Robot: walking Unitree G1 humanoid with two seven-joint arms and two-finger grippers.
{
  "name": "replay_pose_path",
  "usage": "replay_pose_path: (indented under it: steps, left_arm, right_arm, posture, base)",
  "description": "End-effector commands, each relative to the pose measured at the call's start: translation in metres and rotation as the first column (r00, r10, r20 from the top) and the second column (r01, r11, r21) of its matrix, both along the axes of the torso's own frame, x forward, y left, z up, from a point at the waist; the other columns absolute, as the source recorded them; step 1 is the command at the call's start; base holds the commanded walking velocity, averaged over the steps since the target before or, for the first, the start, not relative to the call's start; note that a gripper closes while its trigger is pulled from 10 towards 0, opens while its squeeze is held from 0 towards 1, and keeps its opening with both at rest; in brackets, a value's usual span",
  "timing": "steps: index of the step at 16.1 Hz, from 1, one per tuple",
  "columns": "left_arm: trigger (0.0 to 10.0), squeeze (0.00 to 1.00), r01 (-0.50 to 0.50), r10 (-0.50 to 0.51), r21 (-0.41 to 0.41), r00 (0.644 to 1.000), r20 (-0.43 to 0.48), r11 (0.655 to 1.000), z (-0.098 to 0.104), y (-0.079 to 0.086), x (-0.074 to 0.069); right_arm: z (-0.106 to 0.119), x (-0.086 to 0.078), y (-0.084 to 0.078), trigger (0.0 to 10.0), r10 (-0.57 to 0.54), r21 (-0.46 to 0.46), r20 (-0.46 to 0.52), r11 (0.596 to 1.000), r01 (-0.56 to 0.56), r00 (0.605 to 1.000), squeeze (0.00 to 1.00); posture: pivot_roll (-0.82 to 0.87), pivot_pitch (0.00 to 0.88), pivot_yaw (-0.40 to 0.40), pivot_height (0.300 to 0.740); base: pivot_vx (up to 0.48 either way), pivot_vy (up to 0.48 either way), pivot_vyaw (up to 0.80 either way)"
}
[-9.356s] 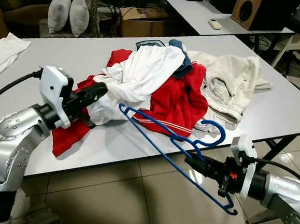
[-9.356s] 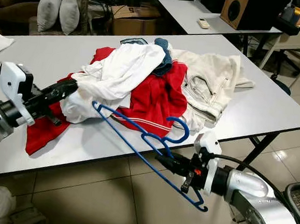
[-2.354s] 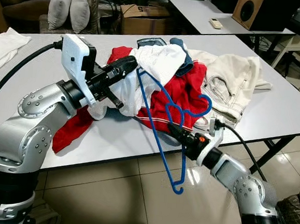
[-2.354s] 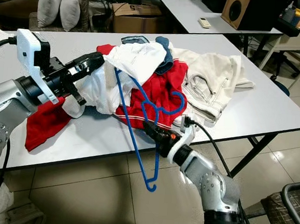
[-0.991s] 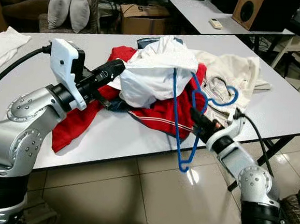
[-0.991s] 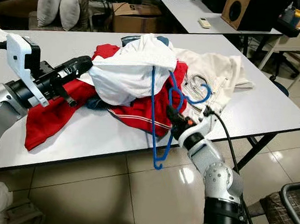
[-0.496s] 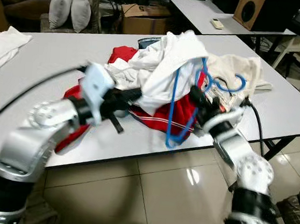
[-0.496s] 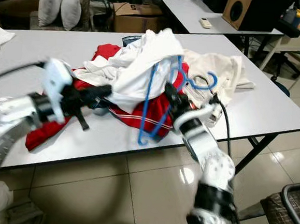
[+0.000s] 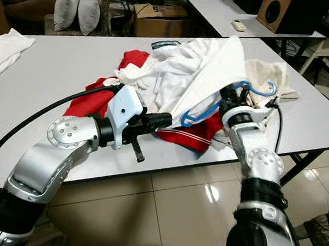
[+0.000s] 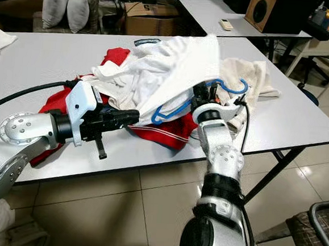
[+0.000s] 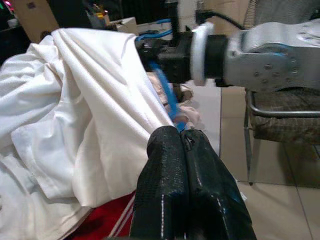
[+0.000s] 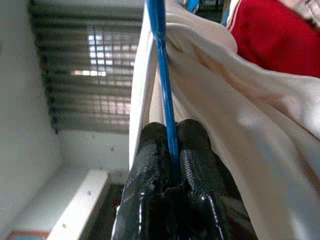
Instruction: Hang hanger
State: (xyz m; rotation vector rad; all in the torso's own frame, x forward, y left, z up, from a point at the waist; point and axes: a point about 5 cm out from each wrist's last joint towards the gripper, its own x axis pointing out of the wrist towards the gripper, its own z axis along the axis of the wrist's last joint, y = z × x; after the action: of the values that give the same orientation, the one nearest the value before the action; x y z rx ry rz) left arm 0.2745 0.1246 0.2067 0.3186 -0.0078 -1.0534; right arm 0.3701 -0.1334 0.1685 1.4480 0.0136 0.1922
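Starting at our left, the left hand [image 9: 166,121] reaches across the near edge of the white worktop [image 9: 55,69], its two black fingers [image 11: 172,170] pressed together. They meet the lower hem of the white shirt [image 9: 185,73]; whether any cloth is caught between them we cannot tell, and the hem lies right beside the tips.

The white shirt rises like a tent above the pile, stretched over the blue hanger [image 9: 202,112]. Under it lie a red garment [image 9: 192,134] with thin white stripes, and more red cloth [image 9: 89,103] beside our left arm.

Further right, the blue hanger sits inside the shirt, one arm showing below the hem and its hook [image 9: 264,88] curling out above the cream garment [image 9: 265,74]. The right hand [image 9: 230,99] is raised over the worktop's edge, and in the right wrist view its fingers [image 12: 150,165] pinch the hanger's thin blue bar [image 12: 165,107] between them, the white cloth lying against that bar.

At the far left corner of the worktop rests another white cloth [image 9: 5,50].
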Motion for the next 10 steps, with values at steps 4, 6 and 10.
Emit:
replay_pose_path:
  steps: [4, 6, 10]
  left_arm:
    - [0.0, 0.0, 0.031, -0.03, -0.077, 0.999, 0.011, 0.997, 0.009, -0.005, -0.001]
    - [0.0, 0.0, 0.047, -0.046, -0.133, 0.999, 0.008, 0.99, 0.014, -0.009, 0.001]
    - [0.0, 0.0, 0.007, -0.001, -0.282, 1.0, 0.02, 0.959, 0.034, -0.023, 0.017]
  right_arm:
    - [0.018, 0.013, 0.009, 10.0, -0.05, 0.006, 0.034, 0.999, 0.05, 0.998, 0.0]
    - [0.018, 0.015, 0.015, 10.0, -0.046, -0.009, 0.034, 0.999, 0.046, 0.998, 0.0]
    - [0.007, 0.012, 0.043, 10.0, 0.07, -0.266, -0.015, 0.961, -0.071, 0.997, 0.0]
  posture:
    - [0.02, 0.0, -0.04, 0.74]
    - [0.02, 0.0, -0.037, 0.74]
    - [0.03, 0.0, -0.036, 0.74]
  base:
    - [0.0, 0.0, 0.0]
    - [0.0, 0.0, 0.0]
    - [0.0, 0.0, 0.0]
